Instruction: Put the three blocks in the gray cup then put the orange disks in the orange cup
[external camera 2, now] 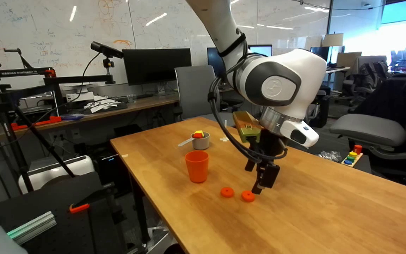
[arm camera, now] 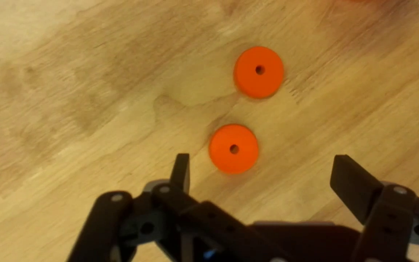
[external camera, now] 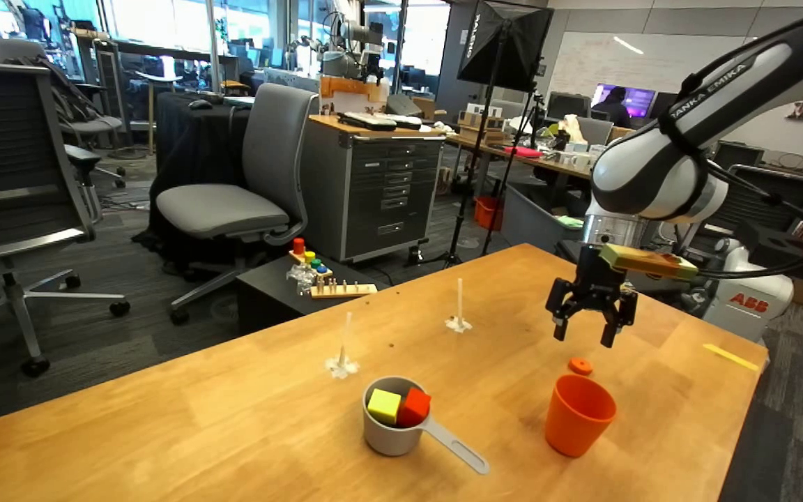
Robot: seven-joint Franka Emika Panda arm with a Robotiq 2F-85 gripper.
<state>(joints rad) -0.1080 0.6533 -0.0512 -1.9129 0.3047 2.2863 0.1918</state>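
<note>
Hovering near orange disks (arm camera: 234, 162) | tool (external camera: 584, 337): spread wide | gray cup (external camera: 391, 440): floor hidden beneath blocks (external camera: 383, 406)

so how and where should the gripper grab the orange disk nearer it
I'd likely pinch the nearer orange disk across its round rim, coming straight down: it lies flat on the wooden table, apart from the farther orange disk.

I can't see the bottom of the gray cup (external camera: 391, 440).
The yellow block (external camera: 383, 406) and red block (external camera: 415, 408) cover it; the near wall of the orange cup (external camera: 578, 431) hides its own bottom, and my wrist view's top edge crops that cup to a sliver.
</note>
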